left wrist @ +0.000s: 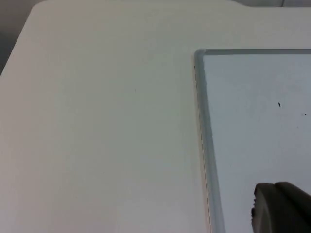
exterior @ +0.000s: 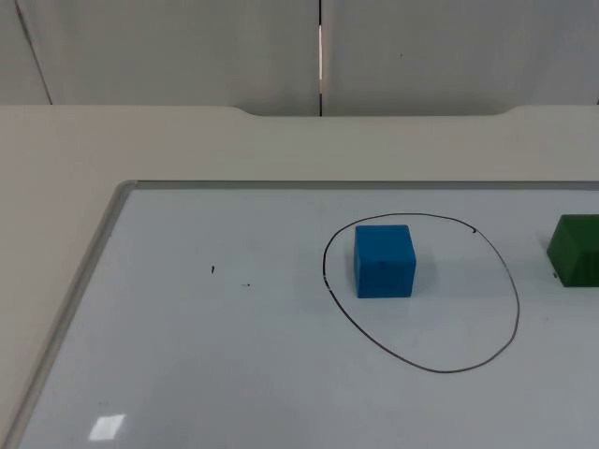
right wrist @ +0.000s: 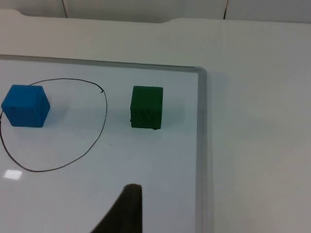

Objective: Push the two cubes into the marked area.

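Top view, desk: white desk (exterior: 56, 168) carrying a framed whiteboard (exterior: 234, 374).
Marked area: hand-drawn black oval (exterior: 517, 309).
Cubes: blue cube (exterior: 384, 261) inside; green cube (exterior: 576, 250) just outside.
Claws: left claw (left wrist: 282, 208), right claw (right wrist: 124, 211) wait; spread unknowable.
Next: likely push green inward.

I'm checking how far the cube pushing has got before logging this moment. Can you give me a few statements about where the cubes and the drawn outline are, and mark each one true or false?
1. The blue cube lies inside the drawn outline. True.
2. The green cube is also inside the outline. False: it stands outside it, between the outline and the whiteboard's edge in the right wrist view.
3. The two cubes touch each other. False: they are apart, with the outline's line between them.
4. The outline is drawn on a whiteboard that lies on the table. True.
5. The green cube is stacked on the blue one. False: both rest on the board.
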Tool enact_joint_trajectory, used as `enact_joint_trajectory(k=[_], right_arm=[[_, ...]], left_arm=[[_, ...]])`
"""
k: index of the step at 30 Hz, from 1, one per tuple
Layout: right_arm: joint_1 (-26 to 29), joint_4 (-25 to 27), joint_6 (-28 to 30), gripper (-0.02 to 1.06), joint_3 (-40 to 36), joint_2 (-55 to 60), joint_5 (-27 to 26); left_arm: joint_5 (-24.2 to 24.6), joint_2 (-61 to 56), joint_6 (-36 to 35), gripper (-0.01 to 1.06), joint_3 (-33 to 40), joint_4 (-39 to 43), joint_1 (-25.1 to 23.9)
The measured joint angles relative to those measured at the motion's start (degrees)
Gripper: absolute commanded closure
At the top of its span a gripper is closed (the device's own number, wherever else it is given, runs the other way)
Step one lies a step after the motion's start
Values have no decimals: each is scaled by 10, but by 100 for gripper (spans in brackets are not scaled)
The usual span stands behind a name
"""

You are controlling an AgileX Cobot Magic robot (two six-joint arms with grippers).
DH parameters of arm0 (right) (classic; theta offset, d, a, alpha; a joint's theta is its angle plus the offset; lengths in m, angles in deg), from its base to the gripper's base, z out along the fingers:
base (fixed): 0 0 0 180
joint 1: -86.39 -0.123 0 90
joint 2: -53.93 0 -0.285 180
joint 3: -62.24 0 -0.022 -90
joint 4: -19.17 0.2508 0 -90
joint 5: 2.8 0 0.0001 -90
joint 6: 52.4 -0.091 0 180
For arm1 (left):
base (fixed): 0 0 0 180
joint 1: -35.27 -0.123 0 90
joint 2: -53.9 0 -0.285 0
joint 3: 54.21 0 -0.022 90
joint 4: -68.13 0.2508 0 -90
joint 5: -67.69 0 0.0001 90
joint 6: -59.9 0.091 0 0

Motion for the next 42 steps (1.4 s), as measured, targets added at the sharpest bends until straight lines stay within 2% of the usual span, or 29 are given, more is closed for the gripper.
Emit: enact_joint_trajectory(k=[6,17,36,41,42], right_arm=[[0,0,0,-1,0,0,0],[0,0,0,-1,0,0,0],[0,-1,0,-1,0,0,-1],[0,-10,-8,8,1,23,-3],[0,-15,-13,14,2,39,-7]], left_arm=[[2,0,-2,105,23,0,0],[-39,-4,-3,105,46,3,0],[-40,-4,-3,105,46,4,0],[-40,-4,-3,105,46,4,0],[-40,-4,-3,105,46,4,0]])
